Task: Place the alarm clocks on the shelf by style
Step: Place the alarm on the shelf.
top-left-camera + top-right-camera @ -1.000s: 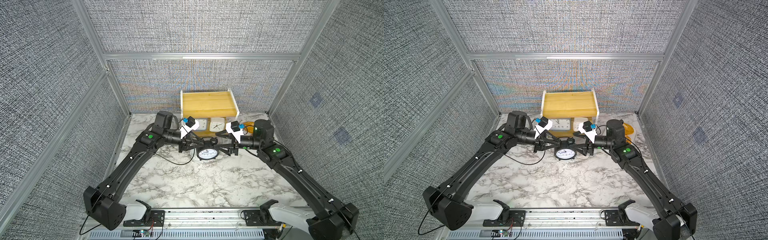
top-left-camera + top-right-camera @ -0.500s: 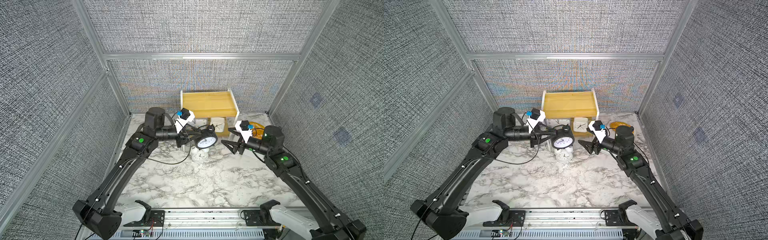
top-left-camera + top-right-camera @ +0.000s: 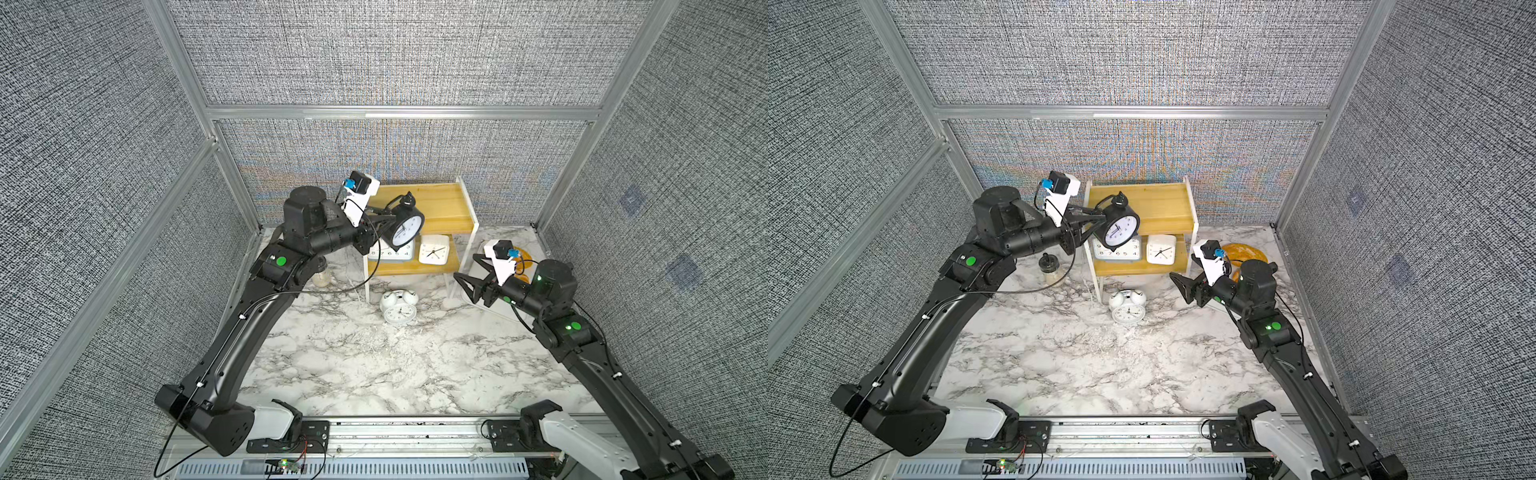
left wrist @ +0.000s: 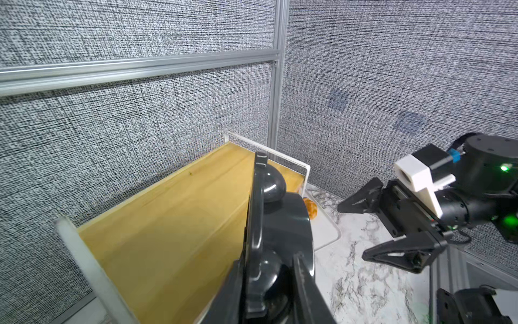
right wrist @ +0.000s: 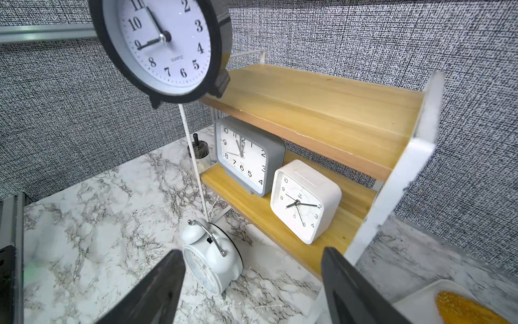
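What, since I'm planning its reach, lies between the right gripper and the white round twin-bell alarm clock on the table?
Only bare marble table: in the right wrist view the right gripper faces the white round twin-bell alarm clock directly.

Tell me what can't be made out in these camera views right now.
Grey clock: upper dial hidden behind the black clock in both top views.
Dial of the black clock: left wrist view shows the clock edge-on.
Its bells: cut off by the right wrist view's edge.
White twin-bell clock: dial too oblique to read in the right wrist view.
Bread: cut off at that view's corner.
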`<control>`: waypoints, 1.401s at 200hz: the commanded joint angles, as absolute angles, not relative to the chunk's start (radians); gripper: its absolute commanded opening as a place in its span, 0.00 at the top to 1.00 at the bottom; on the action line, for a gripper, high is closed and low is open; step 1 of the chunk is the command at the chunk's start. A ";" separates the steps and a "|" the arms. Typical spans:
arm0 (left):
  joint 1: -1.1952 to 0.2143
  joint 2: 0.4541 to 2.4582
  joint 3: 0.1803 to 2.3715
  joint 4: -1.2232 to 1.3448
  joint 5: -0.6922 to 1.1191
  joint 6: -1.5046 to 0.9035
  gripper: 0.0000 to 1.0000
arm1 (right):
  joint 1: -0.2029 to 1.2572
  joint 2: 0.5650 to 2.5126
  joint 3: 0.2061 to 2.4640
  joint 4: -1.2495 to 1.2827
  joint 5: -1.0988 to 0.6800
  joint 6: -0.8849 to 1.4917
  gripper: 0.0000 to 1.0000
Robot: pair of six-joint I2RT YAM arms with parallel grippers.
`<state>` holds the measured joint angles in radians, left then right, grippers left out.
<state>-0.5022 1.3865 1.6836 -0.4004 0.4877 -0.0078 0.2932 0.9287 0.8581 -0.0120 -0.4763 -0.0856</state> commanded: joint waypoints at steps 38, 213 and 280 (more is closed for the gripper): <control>-0.500 1.544 1.967 -0.592 0.399 0.062 0.97 | 0.282 0.914 0.838 0.017 -0.462 -0.071 0.19; -0.425 1.850 2.375 -0.797 0.507 0.091 0.96 | 0.275 0.931 0.809 0.041 -0.487 -0.038 0.19; -0.394 1.890 2.408 -0.812 0.558 0.037 0.94 | 0.275 0.948 0.808 0.046 -0.483 -0.036 0.19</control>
<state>-0.4049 1.8774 2.3932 -0.8246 0.5083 0.0711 0.2749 0.9455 0.8101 0.0147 -0.4801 -0.0429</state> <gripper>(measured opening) 0.291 0.813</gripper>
